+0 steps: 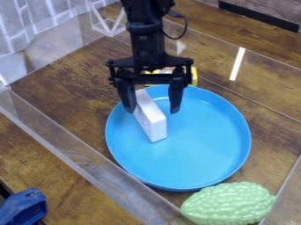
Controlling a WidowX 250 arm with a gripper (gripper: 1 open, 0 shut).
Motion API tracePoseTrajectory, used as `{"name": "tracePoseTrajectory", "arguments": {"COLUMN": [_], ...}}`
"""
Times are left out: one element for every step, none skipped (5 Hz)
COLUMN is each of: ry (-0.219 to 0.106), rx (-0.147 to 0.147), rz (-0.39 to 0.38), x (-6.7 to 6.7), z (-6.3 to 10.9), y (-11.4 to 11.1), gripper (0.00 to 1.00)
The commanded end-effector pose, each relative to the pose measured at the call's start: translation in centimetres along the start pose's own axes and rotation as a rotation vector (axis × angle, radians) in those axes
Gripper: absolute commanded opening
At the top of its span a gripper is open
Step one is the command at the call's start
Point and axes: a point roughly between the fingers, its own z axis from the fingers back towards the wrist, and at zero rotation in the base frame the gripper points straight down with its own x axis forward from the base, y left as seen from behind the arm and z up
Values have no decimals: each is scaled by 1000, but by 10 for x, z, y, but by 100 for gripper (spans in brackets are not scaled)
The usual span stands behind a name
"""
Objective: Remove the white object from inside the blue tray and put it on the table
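The white object (pixel 150 121) is a small rectangular block lying in the left part of the round blue tray (pixel 212 149). My gripper (pixel 150 103) points straight down over the block's far end, open, with one black finger (pixel 126 98) on its left and the other to its right. The fingertips hang at about the height of the block's top, and I cannot tell whether they touch it. The tray rests on the dark wood-grain table (pixel 70 88).
A green bumpy object (pixel 228 204) lies beside the tray's near edge at the bottom right. Clear acrylic walls (pixel 53 145) run along the table's left and near sides. Something blue (pixel 21 209) sits outside the wall at the bottom left.
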Motion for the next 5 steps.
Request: {"name": "tracePoseTrajectory", "arguments": {"ry": [-36, -37, -39, -44, -48], "rx": [-7, -2, 2, 6, 8], "rz": [-10, -3, 4, 13, 18], "x": [5, 8, 11, 15, 18], "z": [3, -5, -12, -19, -23], "y": [-5, -5, -4, -4, -4], "gripper": [100, 100, 100, 100, 100]}}
